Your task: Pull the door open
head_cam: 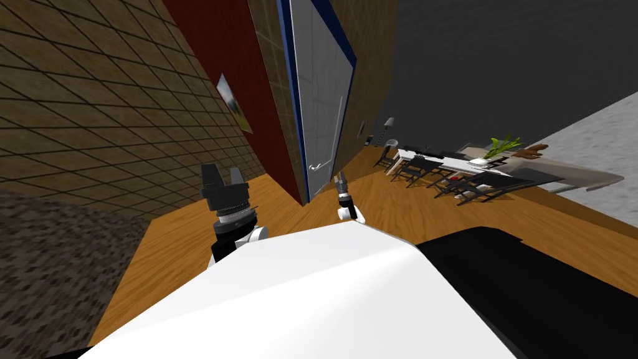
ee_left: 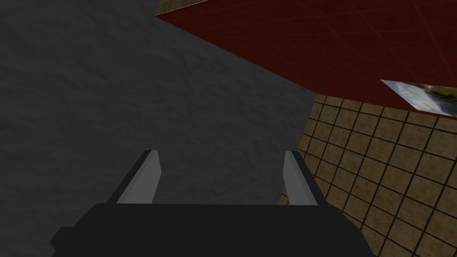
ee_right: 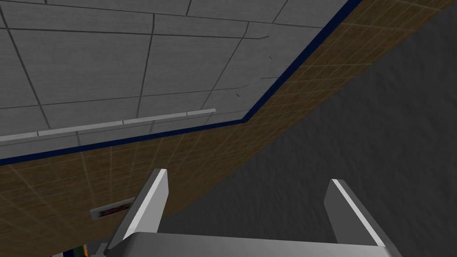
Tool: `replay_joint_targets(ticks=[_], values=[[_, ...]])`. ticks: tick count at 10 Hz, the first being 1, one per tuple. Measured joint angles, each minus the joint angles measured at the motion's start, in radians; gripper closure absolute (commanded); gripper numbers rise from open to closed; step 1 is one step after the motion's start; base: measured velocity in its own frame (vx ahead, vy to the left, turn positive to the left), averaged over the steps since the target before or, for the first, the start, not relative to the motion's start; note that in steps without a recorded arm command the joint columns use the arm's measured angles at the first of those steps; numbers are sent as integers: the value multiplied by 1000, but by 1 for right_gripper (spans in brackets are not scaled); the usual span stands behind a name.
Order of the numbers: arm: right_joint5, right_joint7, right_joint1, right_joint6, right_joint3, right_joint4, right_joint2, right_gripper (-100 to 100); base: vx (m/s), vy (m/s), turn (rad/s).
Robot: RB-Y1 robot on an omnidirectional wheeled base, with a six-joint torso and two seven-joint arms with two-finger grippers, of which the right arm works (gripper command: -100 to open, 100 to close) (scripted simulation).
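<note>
Both pincers empty, short of the door.
The left pincer (head_cam: 222,172) and right pincer (head_cam: 339,177) hang wide open, gripping nothing, above the wooden floor (head_cam: 187,249). Just beyond the right one stands the grey door (head_cam: 321,93), set within its blue frame (head_cam: 294,93), lever handle (head_cam: 316,166) untouched.

The door (head_cam: 321,93) is a matt, pale grey surface scored with fine panel lines. The floor (head_cam: 174,249) looks like smooth wood planks, the wall (head_cam: 93,93) brown tile, the ceiling (head_cam: 498,50) rough dark grey.
</note>
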Motion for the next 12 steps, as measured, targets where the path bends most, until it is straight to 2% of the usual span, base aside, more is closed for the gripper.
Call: replay_joint_targets(ticks=[2,3,5,7,9,12], values=[[-2,-1,-16,5,5,37,-5,-100,53,-64,129],[-3,-1,-25,-2,6,65,-5,-100,38,-59,130],[-10,-10,-53,-9,3,125,-21,-100,56,-99,211],[-13,-12,-81,-10,5,178,-24,-100,40,-79,87],[-16,-15,-99,-18,9,236,-30,-100,55,-89,232],[-22,-20,-133,-22,10,311,-41,-100,32,-76,120]])
